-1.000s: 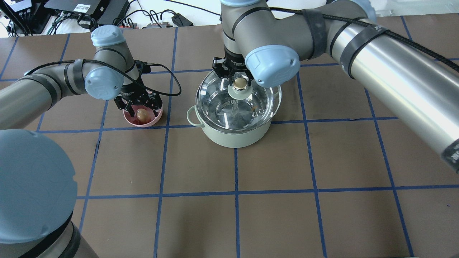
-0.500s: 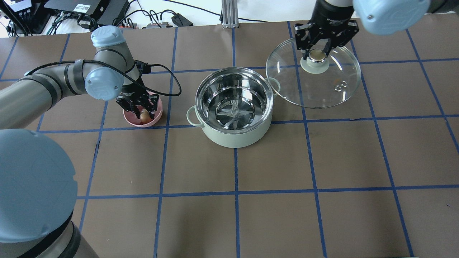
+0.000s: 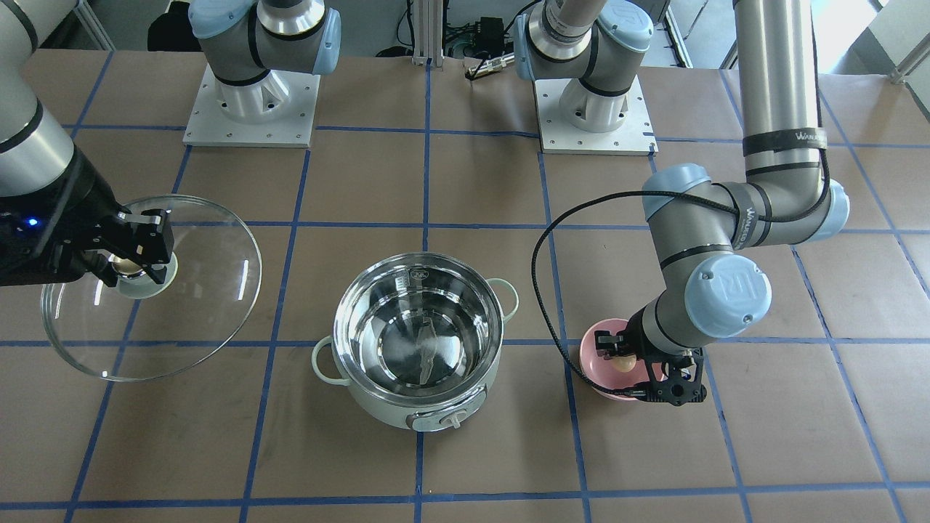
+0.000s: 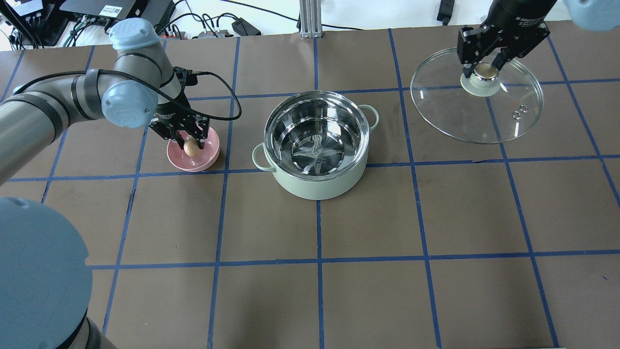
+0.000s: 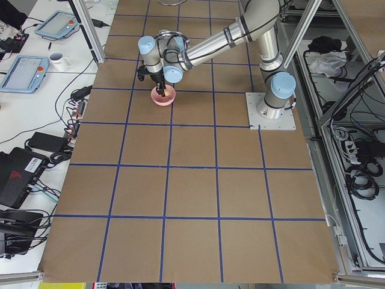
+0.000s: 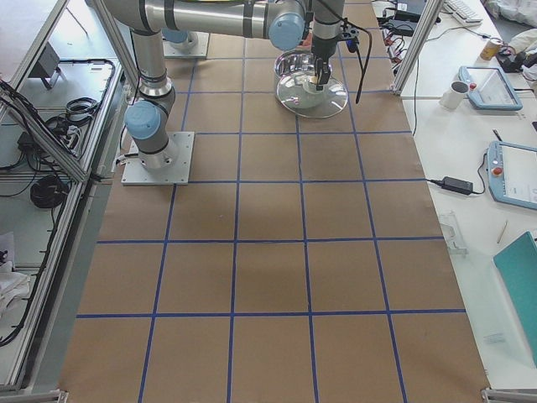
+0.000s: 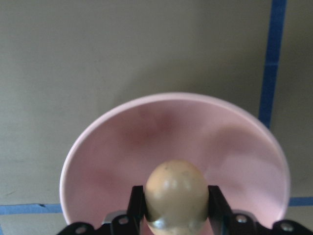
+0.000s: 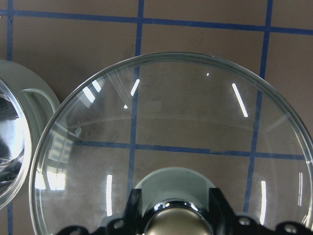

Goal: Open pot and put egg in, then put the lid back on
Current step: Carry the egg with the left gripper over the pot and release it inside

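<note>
**Pot** point(image 4: 315, 186): mid-bench, uncovered, steel interior bare.

**Egg** point(image 7: 177, 191): pinched at its sides between the left fingers point(image 7: 138, 201), which are closed to the egg's width. It sits over the pink bowl point(image 4: 206, 157), beside the pot. Cannot tell whether it is clear of the bowl floor.

**Lid** point(image 4: 465, 114): well apart from the pot, on the robot's right. The right fingers point(image 8: 133, 208) are closed on its knob point(image 4: 486, 71). The lid is tilted; its rim is well clear of the bench.

**Step in hand (judged):** carry the egg to the pot.

**Handling notes:**
- Lift straight up past the bowl rim before moving sideways.
- Cross above the pot rim and near handle.
- Grip lightly and steadily, since a smooth oval may slip or crack.
- Lower close to the steel floor before opening, so the egg neither drops nor rolls hard.
- Return the lid only once the left arm is out.
</note>
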{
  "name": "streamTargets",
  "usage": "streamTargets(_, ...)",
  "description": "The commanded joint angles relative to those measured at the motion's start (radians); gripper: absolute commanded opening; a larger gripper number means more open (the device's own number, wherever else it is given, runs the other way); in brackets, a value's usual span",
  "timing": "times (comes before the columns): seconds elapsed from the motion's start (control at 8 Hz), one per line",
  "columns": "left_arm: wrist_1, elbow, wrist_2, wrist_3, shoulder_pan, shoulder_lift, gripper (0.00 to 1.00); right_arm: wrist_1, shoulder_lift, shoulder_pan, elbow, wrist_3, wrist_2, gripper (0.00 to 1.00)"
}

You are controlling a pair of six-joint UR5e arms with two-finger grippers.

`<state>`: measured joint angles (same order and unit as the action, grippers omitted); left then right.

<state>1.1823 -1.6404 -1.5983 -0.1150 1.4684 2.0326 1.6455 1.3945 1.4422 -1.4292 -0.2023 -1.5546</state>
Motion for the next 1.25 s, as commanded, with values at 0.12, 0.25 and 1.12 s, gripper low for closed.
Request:
streamTargets(0.12,0.026,0.005,0.084,0.118,0.074,-0.195,0.27,0.010,0.020,-0.028,-0.045,-0.035,0.011,0.00)
streamTargets(0.25,0.007,0.007,0.084,0.214,0.157,-0.221,0.27,0.011,0.018,-0.028,-0.045,-0.038,0.008,0.00)
streamTargets(1.12,-0.285,0.030,0.070,0.661,0.498,0.007,0.28,0.002,0.021,-0.028,-0.046,-0.025,0.007,0.00)
